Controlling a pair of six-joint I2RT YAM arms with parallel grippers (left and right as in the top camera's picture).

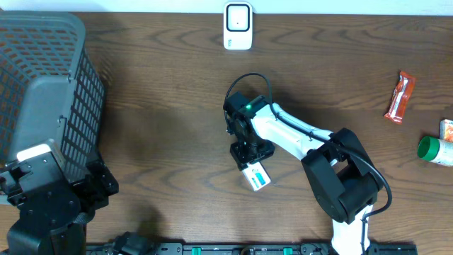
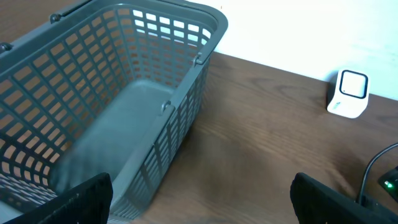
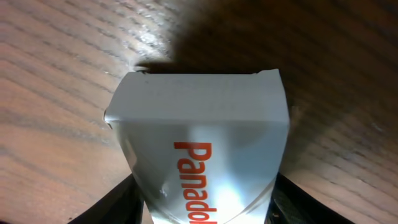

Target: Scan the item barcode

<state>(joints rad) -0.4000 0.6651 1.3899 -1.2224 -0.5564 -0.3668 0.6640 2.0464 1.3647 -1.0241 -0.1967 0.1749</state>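
Note:
The item is a white Panadol box (image 1: pixel 256 176) with orange lettering, lying on the wooden table near the middle. In the right wrist view the box (image 3: pixel 199 124) fills the frame, and my right gripper (image 3: pixel 205 202) has a dark finger pressed against each long side. From overhead the right gripper (image 1: pixel 252 160) stands straight over the box's far end. No barcode shows on the visible faces. The white scanner (image 1: pixel 238 26) stands at the table's far edge and also appears as the scanner (image 2: pixel 349 93) in the left wrist view. My left gripper (image 2: pixel 202 196) is open and holds nothing, beside the basket.
A grey plastic basket (image 1: pixel 42 85) takes up the far left; in the left wrist view the basket (image 2: pixel 124 93) has nothing inside. A red snack packet (image 1: pixel 400 97) and a green-capped bottle (image 1: pixel 435 150) lie at the right edge.

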